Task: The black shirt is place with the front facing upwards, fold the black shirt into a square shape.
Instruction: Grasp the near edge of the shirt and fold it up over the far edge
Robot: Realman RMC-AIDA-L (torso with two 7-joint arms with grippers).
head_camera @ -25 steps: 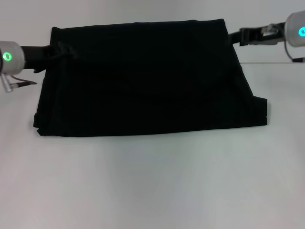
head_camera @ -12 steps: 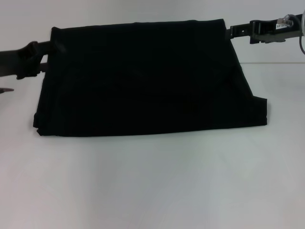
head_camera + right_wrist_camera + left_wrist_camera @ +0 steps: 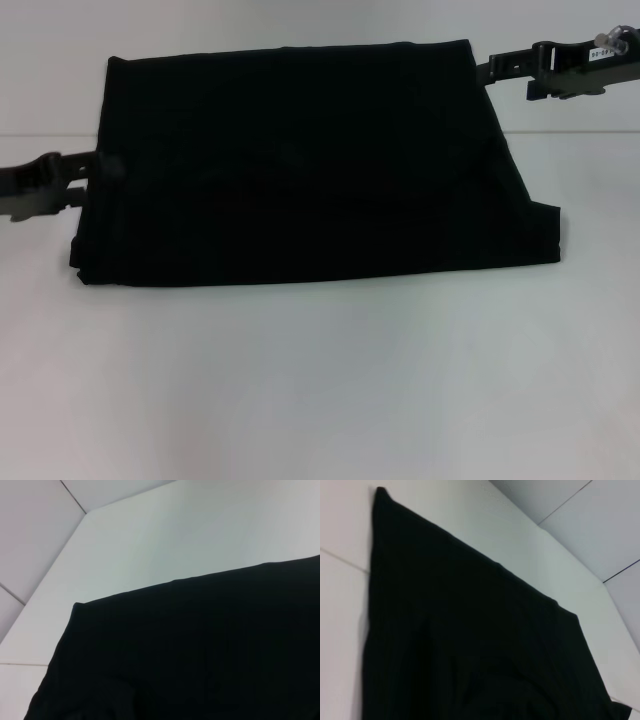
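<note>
The black shirt (image 3: 300,165) lies folded on the white table (image 3: 320,380), in the far half of it as the head view has it, forming a broad rectangle wider than it is deep. Its near edge runs almost straight; at the near right corner a small step shows where 1 layer sticks out past another. No lettering, print or label can be read on the cloth in any of the 3 views; only plain black fabric faces up.

The left gripper (image 3: 95,170) sits at the shirt's left edge, about halfway along that side, its tip against or over the cloth. Its claw is apart. The right gripper (image 3: 478,70) is at the far right corner, just beside the cloth, and its claw is apart too.

The left wrist view shows faint lengthwise creases and a pointed corner of the shirt; the right wrist view shows 1 straight edge and the table's corner beyond it, against a pale wall.
</note>
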